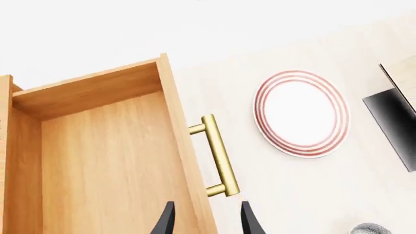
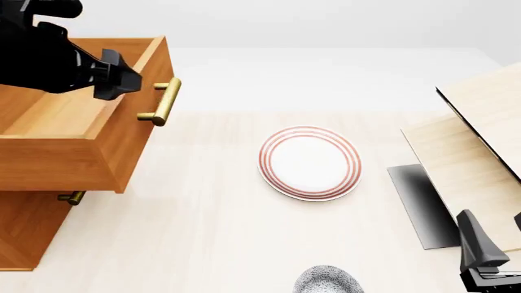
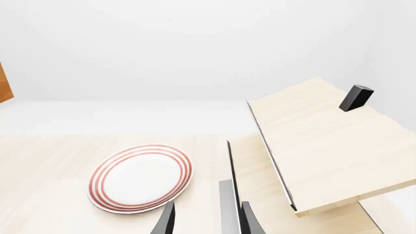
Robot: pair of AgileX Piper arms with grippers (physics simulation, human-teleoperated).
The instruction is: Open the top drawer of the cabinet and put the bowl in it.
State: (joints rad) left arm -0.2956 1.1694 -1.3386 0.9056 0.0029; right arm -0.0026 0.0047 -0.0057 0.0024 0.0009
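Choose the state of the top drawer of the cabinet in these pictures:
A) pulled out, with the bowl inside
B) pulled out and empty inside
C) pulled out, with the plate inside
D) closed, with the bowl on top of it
B: the top drawer stands pulled out with a bare wooden floor, while the bowl and the plate lie on the table.

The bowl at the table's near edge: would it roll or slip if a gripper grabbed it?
The bowl looks round and deep, so a sideways nudge would probably slide it, not tip it. Its rigid, ceramic-like look suggests a slippery, chippable rim. Only part shows, so this is uncertain.
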